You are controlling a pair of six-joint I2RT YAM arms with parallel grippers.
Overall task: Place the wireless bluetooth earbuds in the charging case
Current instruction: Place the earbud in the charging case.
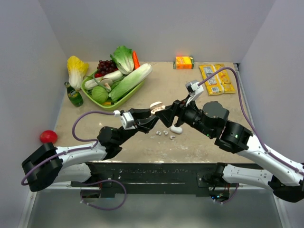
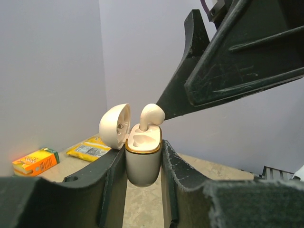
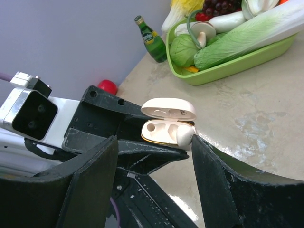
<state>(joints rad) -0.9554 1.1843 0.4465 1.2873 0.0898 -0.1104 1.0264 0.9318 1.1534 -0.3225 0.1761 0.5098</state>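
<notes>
One earbud [image 2: 151, 116] stands in the charging case [image 2: 142, 168] that the left gripper [image 2: 142, 152] clamps. Right gripper [image 3: 153, 140] spread wide, at its two o'clock.

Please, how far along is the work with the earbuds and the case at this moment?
Done: the charging case is open, clamped in the left gripper.
In hand: one earbud stands in a socket, its head above the rim; a finger of the open right gripper rests against it.
Left: the second socket is empty. Small white pieces lie on the table, too small to identify.
</notes>
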